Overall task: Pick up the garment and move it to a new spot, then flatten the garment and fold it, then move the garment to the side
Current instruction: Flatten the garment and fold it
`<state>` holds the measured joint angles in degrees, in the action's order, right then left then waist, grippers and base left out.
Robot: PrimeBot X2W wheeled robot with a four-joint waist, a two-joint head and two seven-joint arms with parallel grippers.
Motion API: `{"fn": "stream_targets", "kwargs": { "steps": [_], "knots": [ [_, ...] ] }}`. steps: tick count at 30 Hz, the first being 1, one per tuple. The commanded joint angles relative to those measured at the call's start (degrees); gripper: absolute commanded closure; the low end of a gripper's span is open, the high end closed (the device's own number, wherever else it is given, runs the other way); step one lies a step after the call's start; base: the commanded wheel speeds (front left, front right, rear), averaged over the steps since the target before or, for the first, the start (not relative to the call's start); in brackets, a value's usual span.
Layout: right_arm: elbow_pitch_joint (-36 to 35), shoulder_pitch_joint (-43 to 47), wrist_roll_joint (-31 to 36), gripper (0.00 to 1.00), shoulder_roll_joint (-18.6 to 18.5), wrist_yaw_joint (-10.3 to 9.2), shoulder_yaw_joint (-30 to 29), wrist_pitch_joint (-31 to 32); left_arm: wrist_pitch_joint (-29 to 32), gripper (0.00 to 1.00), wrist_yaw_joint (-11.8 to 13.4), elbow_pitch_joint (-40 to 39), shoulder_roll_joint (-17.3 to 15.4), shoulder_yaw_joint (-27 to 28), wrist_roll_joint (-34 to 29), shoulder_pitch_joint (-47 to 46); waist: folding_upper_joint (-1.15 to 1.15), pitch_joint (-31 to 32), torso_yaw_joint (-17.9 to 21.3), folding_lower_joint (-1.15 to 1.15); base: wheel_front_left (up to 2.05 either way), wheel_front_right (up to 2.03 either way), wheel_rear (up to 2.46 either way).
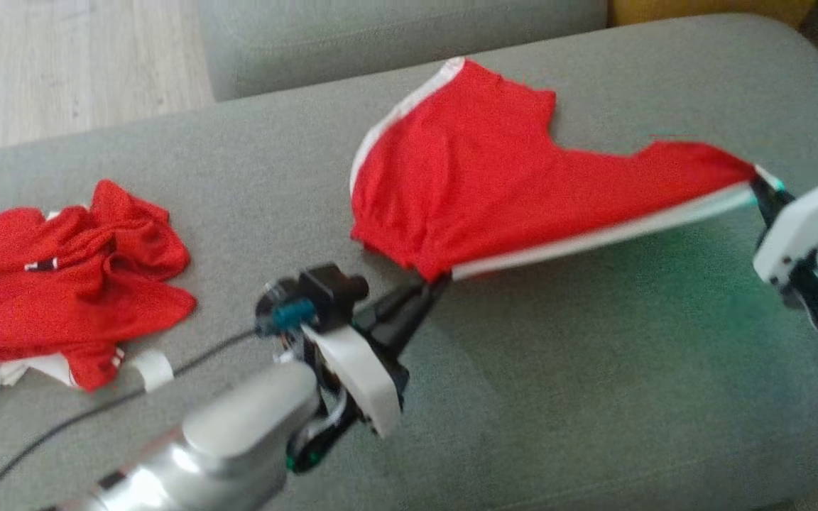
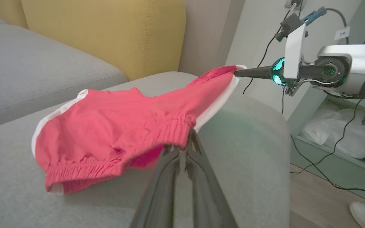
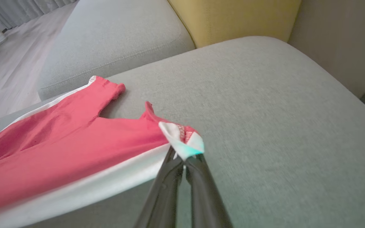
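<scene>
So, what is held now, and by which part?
The red shorts: left gripper at one end of the elastic waistband, right gripper at the hem end of the white stripe.

A home living room: grey sofa [image 3: 265, 95] under the right gripper's fingers [image 3: 201, 190], yellow cushion [image 3: 233, 19] beyond, wooden floor [image 3: 8, 72] leftward.

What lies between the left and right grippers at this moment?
The red shorts, their white stripe stretched from the left gripper to the right gripper, both shut on it. Below is bare grey cushion. The head view shows this.
</scene>
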<state>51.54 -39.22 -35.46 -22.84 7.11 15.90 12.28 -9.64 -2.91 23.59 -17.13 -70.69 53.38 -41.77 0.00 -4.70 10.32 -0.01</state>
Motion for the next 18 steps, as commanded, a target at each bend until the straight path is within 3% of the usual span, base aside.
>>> {"fn": "stream_targets", "kwargs": {
  "steps": [1, 8, 18],
  "knots": [
    [-3.03, 1.44, -1.18, 1.0, -2.6, 0.37, -0.55, 0.84, -0.45, 1.0, 0.88, -1.97, -0.85, 1.45, 0.35, -0.68, 0.0, 0.89, 0.17, 0.01, 0.0, 0.0, 0.0],
    [-13.32, 8.42, -2.52, 1.0, -5.06, 0.37, -5.45, 3.9, 0.4, 1.0, 3.31, -7.6, -1.07, 0.72, 0.44, 1.93, 0.0, 0.15, -0.43, 0.01, 0.0, 0.0, 0.0],
    [-21.72, 4.63, 6.54, 1.0, 0.62, 0.37, -14.22, 3.8, 0.15, 1.0, 5.99, -8.33, -1.97, 4.07, 0.18, -2.36, 0.0, -5.96, -3.79, 0.01, 0.0, 0.0, 0.0]
  ]
}}
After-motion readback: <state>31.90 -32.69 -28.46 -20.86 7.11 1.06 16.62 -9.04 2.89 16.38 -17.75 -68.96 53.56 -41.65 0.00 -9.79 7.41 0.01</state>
